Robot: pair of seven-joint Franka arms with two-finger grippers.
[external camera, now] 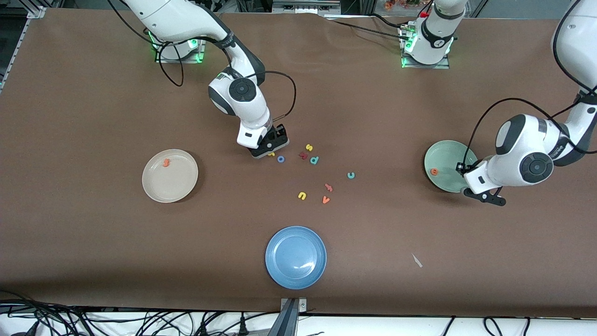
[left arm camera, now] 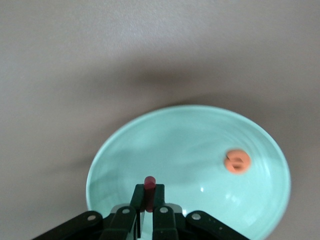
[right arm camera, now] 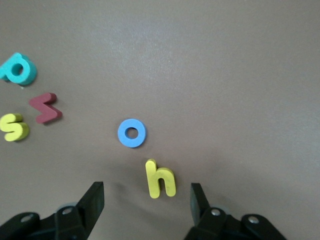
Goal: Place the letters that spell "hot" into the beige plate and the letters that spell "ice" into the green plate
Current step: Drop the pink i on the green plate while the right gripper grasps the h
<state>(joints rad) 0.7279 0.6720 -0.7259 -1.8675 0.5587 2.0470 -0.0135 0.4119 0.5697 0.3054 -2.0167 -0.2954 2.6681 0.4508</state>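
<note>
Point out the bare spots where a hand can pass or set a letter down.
Bare: the table between the beige plate and blue plate; most of the green plate beside the orange e. Crowded: the loose letters by the right hand.

Brown table covering (external camera: 93, 116) spans nearly the whole front view, slightly wrinkled at its top edge. Black cables (external camera: 93, 319) bunch below its bottom edge on a white strip. Metal bracket (external camera: 291, 310) at bottom-edge centre. Even overhead light, soft shadows.
</note>
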